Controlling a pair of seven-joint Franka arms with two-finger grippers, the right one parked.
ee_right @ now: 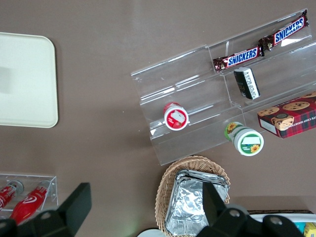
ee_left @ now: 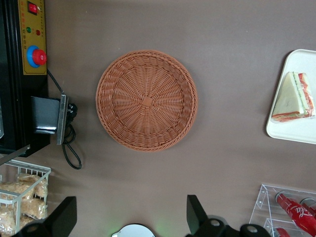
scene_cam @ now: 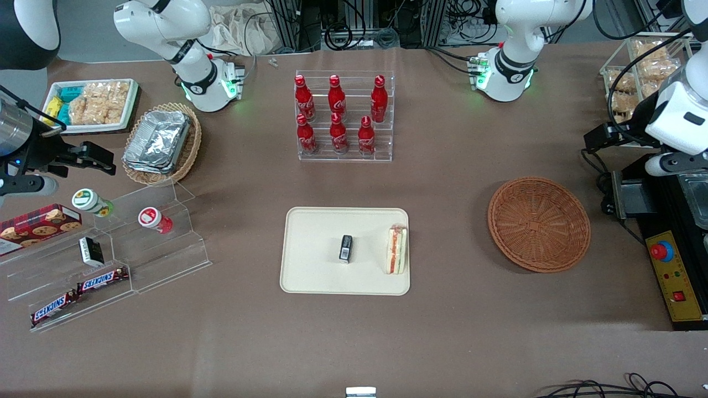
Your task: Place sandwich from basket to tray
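Reddish-brown woven basket (scene_cam: 539,224), cream tray (scene_cam: 310,265), white-orange-green sandwich (scene_cam: 396,249).

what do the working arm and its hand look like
The left arm has glossy white rounded shells with black joints and a black cable along it. Its hand, above the empty basket, has two matte black wedge-shaped fingers, spread open.

Brown-clothed table (scene_cam: 442,182). Directly on it: flat cream-beige rectangular tray (scene_cam: 315,260) near the front camera; round reddish-brown wicker basket (scene_cam: 539,224) beside it toward the working arm's end; clear acrylic rack of red bottles (scene_cam: 344,117) farther from the camera; paler tan wicker basket with foil containers (scene_cam: 163,142); stepped acrylic snack stand (scene_cam: 110,260); white snack tray (scene_cam: 91,105). Left gripper (ee_left: 129,217) hovers above table, fingers spread.
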